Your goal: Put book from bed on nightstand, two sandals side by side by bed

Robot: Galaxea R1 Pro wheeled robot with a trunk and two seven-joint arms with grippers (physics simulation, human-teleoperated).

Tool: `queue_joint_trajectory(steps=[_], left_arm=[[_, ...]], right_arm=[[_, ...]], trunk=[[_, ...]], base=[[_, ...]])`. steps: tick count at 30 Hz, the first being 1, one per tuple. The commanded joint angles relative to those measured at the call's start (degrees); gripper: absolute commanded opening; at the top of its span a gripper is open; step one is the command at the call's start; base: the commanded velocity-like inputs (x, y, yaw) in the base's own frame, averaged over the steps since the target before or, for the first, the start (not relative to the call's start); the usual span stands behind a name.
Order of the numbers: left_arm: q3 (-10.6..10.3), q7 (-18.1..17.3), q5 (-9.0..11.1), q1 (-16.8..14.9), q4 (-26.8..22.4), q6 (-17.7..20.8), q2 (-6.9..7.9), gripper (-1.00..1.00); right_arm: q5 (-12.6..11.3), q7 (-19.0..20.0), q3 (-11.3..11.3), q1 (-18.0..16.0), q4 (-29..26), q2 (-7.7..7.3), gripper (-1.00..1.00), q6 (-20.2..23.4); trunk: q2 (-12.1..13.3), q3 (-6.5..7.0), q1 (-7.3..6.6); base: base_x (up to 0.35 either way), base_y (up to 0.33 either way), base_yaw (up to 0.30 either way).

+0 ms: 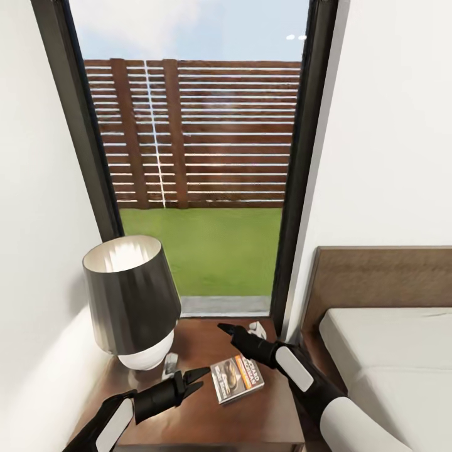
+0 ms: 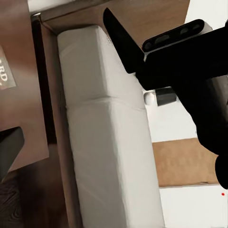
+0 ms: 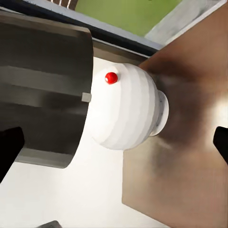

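Standing at the nightstand [image 1: 251, 420], far-left of the bed [image 1: 389, 358], facing a tall window [image 1: 201, 157].

Book [image 1: 236, 378] lies flat on the nightstand top, cover up, right of the lamp [image 1: 132, 301] and apart from it. Looks like the book step is finished, or all but.

Right gripper [image 1: 227, 328] hovers just beyond the book's far edge, fingers spread wide, nothing between them; right wrist view looks past its fingertips at the lamp's white base [image 3: 128, 109] and dark shade [image 3: 42, 90].

Left gripper [image 1: 196, 379] hangs just left of the book, near edge of the nightstand, fingers parted wide, empty. Left wrist view takes in the mattress edge [image 2: 109, 142] and a corner of the book [image 2: 5, 76].

Sandals nowhere in these views. Next, by my reckoning: draw both arms back clear of the lamp, turn the base away, and go looking for the sandals on the floor. Lamp stands close to the left arm, so retract with care.
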Motion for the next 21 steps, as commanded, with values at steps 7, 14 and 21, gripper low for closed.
queue_joint_trajectory(steps=[7,14,21], left_arm=[[-0.2,0.6,0.5,0.0,0.0,0.4,0.08,1.0],[-0.1,0.6,0.4,0.0,0.0,-2.7,0.16,1.0],[-0.3,1.1,-3.8,0.0,0.0,-7.1,0.17,1.0]], right_arm=[[-0.1,0.1,0.3,0.0,0.0,0.02,1.0,0.0],[1.3,0.1,0.9,0.0,0.0,-0.04,1.0,-0.4],[10.5,0.1,2.3,0.0,0.0,-0.4,1.0,-2.8]], trunk=[[2.8,1.21,-1.55],[5.6,2.46,-3.09],[8.4,3.72,-4.63]], base=[[0.0,0.0,0.0],[0.0,0.0,0.0],[0.0,0.0,0.0]])
